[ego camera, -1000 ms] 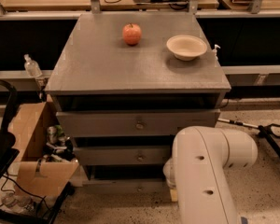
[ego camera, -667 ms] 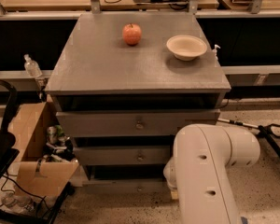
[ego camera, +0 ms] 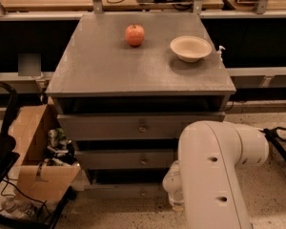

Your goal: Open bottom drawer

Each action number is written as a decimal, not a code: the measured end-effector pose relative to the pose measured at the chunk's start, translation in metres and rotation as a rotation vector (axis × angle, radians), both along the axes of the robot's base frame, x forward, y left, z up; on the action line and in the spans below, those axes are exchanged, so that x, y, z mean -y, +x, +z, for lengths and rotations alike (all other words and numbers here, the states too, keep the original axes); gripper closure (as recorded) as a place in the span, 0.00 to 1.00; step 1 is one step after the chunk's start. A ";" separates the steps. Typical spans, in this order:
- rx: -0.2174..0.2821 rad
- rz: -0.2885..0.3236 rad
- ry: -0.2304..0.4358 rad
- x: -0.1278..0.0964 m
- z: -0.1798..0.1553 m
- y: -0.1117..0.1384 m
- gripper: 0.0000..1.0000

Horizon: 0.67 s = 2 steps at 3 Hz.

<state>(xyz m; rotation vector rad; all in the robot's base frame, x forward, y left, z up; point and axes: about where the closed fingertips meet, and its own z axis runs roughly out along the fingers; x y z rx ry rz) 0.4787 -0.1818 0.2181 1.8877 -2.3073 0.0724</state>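
**Bottom drawer: not yet open, risks from this pose**

Bottom drawer [ego camera: 119, 191] is the lowest and shortest of three grey fronts, just above the floor. Its small knob [ego camera: 142, 193] is at centre. It looks shut, and the right end of its front is hidden by my arm [ego camera: 214, 175].

Risks, as I judge them:
- Wrong knob. The middle drawer [ego camera: 114, 159] sits directly above and its knob lines up with the lower one. A reach that ends slightly high would open the wrong drawer.
- Slip. The knob is small and round, so a shallow or off-centre grip could pull off before the drawer moves.
- Skewed pull. I am to the right of the knob, and a pull angled to that side could bind the drawer in its runners.
- Blind approach. My own arm hides the low right part of the cabinet, so contact there would go unseen.
- Jolt. An apple [ego camera: 135, 35] and a bowl [ego camera: 190, 48] rest on the tabletop [ego camera: 100, 66]. A hard tug could shake the cabinet and set the apple rolling.

Pose: the big white link fills the near right, bent low in front of the cabinet's right side. I cannot make out the gripper for certain; it is presumably by that link near the lower drawers. I cannot tell whether it is open or closed.
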 end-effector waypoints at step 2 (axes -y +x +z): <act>-0.036 0.024 0.014 -0.016 0.007 -0.024 1.00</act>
